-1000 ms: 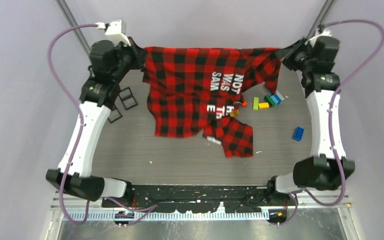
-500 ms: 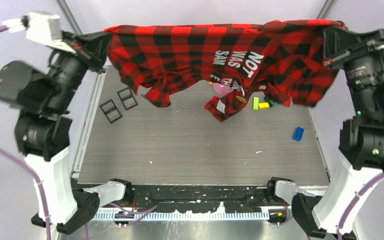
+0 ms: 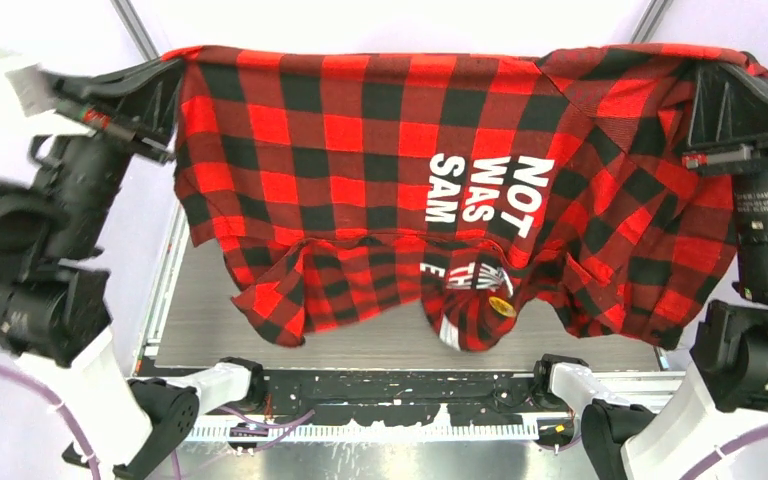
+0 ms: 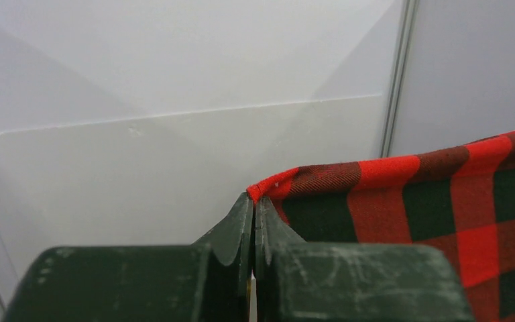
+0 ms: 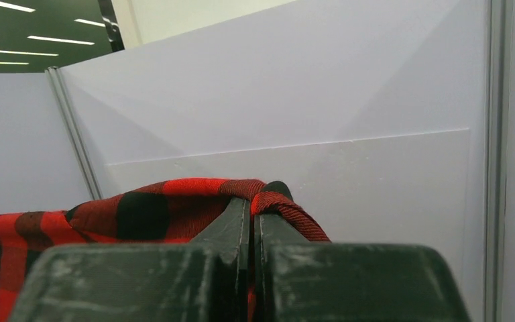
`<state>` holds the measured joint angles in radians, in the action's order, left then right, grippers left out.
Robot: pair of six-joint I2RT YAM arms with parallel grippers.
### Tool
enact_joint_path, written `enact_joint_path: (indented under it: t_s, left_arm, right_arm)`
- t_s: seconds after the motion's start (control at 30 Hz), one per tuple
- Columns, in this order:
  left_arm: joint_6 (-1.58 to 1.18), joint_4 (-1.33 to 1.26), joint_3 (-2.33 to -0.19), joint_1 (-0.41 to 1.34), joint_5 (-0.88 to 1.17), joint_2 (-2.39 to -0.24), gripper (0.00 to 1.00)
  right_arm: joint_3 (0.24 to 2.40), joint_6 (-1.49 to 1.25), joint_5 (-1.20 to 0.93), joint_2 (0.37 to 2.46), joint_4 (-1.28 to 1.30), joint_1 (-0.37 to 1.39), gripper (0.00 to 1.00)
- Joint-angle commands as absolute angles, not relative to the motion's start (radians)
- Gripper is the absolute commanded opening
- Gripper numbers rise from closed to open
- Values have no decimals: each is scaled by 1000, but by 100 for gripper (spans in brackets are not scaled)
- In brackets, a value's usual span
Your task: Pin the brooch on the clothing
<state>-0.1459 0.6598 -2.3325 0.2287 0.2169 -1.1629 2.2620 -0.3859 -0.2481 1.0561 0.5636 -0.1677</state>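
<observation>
We are at the spreading step, with no pinning begun. The shirt (image 3: 360, 140) hangs lifted above the tabletop (image 3: 380, 345), stretched as a wide sheet between the two arms. Its upper edge is taut from side to side and its lower part droops in folds toward the near edge. The left claw (image 4: 253, 204) is pinched tight on a hemmed corner of the cloth, with only the red edge peeping out above the pressed jaws. The right claw (image 5: 251, 208) is likewise clamped on a bunched fold at the other end. The white lettering (image 3: 490, 195) faces the overhead camera, turned sideways.

Next, we judge, the garment needs laying flat on the tabletop, both claws letting go together so the cloth falls from up here. One claw must then fetch the brooch.

Much is hidden from us. The shirt covers nearly all of the tabletop, so we cannot see what lies beneath it. A small yellow oval (image 3: 501, 306) sits on a hanging fold below the lettering; it may be the brooch or only a print or tag, and we cannot tell which. Both arms are partly cut off by the frame. The wrist views show only walls and a corner of cloth.
</observation>
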Motion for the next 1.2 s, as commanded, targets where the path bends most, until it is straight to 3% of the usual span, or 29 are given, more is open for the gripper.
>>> enact_joint_path:
  t_s: [0.0,0.17,0.3,0.33,0.37,0.4,0.43,0.47,0.5,0.53,0.73,0.97,1.17]
  left_arm:
    - [-99,634,-2246,216,93,-1303,0]
    - [-30,468,-2087,211,-137,-1506,0]
    - [-60,370,-2096,183,-150,-1809,0]
    - [-69,367,-2120,183,-143,-1885,0]
    - [-85,375,-2155,183,-128,-1954,11]
    - [-101,400,-2196,183,-106,-2021,26]
    - [-118,423,-2251,183,-76,-2075,42]
    - [-130,434,-2277,184,-47,-2120,57]
    - [-140,441,-2296,185,-24,-2153,67]
    - [-151,447,-2310,188,-13,-2173,73]
    - [-192,438,-2177,214,77,-2106,85]
    - [-390,306,-1605,217,176,-1828,86]
    - [-485,264,-1271,222,223,-1702,89]
  right_arm:
    - [2132,-361,-127,1160,467,-180,1]
    - [1853,-377,-109,1286,220,-180,1]
    - [1711,-392,-88,1490,-12,-180,1]
    - [1702,-393,-78,1579,-43,-180,5]
    - [1704,-396,-76,1622,-67,-181,21]
    - [1721,-399,-81,1715,-58,-181,31]
    - [1780,-400,-90,1763,6,-181,60]
    - [1814,-400,-118,1844,44,-180,75]
    - [1880,-400,-132,1881,120,-180,88]
    - [1907,-402,-150,1935,157,-181,91]
    - [1859,-445,-157,1897,292,-181,95]
    - [1548,-538,-14,1709,485,-181,95]
    - [1272,-598,70,1548,515,-181,95]
